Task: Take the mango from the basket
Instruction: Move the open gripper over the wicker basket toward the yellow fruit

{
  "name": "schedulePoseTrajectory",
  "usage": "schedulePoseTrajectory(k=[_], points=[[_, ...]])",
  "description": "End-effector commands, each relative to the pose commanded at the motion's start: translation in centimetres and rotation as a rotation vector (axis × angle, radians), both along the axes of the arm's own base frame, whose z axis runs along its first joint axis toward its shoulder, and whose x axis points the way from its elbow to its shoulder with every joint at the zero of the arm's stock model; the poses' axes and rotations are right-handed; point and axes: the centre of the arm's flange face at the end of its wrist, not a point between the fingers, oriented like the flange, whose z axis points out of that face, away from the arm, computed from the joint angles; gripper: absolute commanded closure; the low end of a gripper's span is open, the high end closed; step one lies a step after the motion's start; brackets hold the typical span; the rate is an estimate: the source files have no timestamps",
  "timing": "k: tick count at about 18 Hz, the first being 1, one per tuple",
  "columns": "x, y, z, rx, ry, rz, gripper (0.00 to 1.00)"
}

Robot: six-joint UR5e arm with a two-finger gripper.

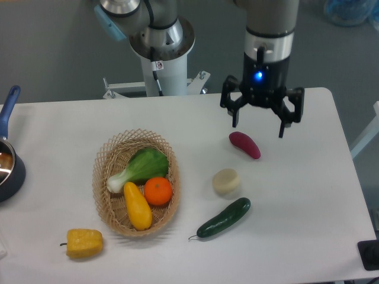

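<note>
The mango (137,206) is a glossy yellow-orange oval lying in the near part of the wicker basket (106,158), next to a round orange (158,191) and a green leafy vegetable (140,167). My gripper (259,126) hangs open and empty high above the table at the back right, well away from the basket.
A yellow bell pepper (84,243) lies in front of the basket. A pale round item (225,181) and a cucumber (224,218) lie right of the basket. A dark pot with a blue handle (7,155) sits at the left edge.
</note>
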Motion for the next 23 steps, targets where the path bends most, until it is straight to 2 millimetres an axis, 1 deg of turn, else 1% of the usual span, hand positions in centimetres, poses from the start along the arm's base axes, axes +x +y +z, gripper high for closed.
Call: schedulePoseTrajectory(k=[2, 4, 6, 9, 13, 14, 15, 16, 17, 20, 21, 22, 23], points=[[0.1, -0.2, 0.1, -0.018, 0.013, 0.006, 0.0], [-0.3, -0.8, -0.6, -0.095, 0.042, 0.028, 0.0], [0.0, -1.3, -1.6, -0.154, 0.054, 0.04, 0.0], [0.3, -1.4, -2.3, -0.157, 0.042, 0.047, 0.0], [1.7, -2.1, -3.1, -0.158, 0.018, 0.064, 0.0], [1.9, -2.3, -3.1, -0.155, 0.014, 0.081, 0.0], [2.1, -2.3, -3.5, -0.152, -0.002, 0.112, 0.0], [2.4, -2.1, -3.9, -0.144, -0.018, 0.135, 0.0], [3.1, -1.3, -4.0, -0.119, -0.038, 0.139, 0.0], [3.5, -0.5, -5.3, -0.079, -0.11, 0.203, 0.0], [4.5, -0.1, -6.0, -0.069, -0.14, 0.226, 0.0], [5.7, 0.9, -6.4, -0.04, -0.184, 0.263, 0.0], [6.3, 1.4, -6.8, -0.032, -0.211, 0.306, 0.0]])
